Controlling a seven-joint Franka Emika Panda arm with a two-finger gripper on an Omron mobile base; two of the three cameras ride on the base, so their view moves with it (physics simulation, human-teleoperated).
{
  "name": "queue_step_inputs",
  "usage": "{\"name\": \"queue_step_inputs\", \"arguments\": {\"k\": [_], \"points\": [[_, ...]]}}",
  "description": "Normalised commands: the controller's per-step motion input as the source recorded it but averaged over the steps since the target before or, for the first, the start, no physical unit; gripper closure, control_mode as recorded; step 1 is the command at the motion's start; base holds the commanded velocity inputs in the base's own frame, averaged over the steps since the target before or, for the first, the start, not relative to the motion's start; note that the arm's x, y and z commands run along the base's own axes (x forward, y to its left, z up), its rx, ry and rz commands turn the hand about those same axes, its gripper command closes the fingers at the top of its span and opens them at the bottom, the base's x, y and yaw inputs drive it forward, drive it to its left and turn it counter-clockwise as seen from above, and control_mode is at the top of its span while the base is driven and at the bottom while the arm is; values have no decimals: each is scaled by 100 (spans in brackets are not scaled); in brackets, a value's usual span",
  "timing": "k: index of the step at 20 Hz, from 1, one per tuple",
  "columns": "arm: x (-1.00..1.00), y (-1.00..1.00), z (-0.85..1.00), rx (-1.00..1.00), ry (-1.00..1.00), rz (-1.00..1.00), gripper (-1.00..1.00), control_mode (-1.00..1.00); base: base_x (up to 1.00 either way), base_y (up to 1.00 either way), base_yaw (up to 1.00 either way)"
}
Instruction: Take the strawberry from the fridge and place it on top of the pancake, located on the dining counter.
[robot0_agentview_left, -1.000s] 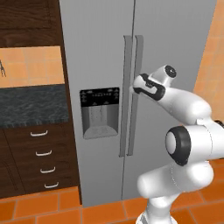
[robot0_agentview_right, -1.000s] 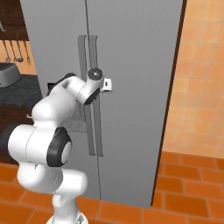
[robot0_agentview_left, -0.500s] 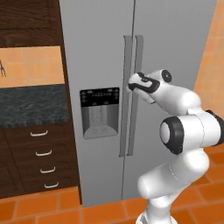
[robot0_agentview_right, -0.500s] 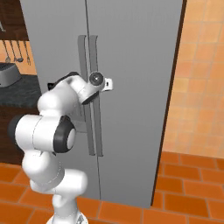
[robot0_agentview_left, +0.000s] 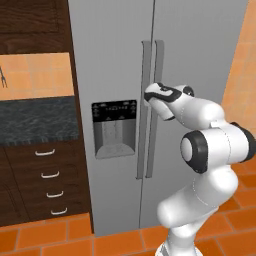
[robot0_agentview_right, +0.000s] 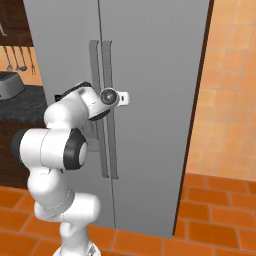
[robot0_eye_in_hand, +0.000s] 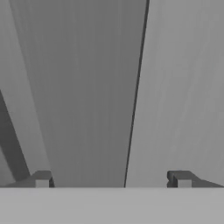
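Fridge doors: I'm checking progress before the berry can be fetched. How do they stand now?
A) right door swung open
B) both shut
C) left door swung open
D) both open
B: the fridge shows both doors flush, one thin seam between them, the open gripper at the handles.

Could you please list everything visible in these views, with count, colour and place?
fridge: one, grey steel, two closed doors, centre of both base views.
handles: two, grey, long and vertical, side by side at the door seam.
dispenser panel: one, black, on the left door.
counter: one, black speckled top, left of the fridge.
drawers: dark wood with four white pulls, below the counter.
utensils: dark, hanging on the orange tiled wall.
floor: orange tiles.
gripper: one, dark fingertips spread open, right at the fridge handles.
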Motion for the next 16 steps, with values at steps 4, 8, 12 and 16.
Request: {"name": "queue_step_inputs", "arguments": {"k": [4,8,12,16], "points": [[35,2,-19,-3,3,0,100,-100,0,0,0],[-24,-12,-22,-10,7,-2,100,-100,0,0,0],[-87,-87,3,3,0,-4,100,-100,0,0,0],[-89,-99,12,4,1,-3,100,-100,0,0,0]]}}
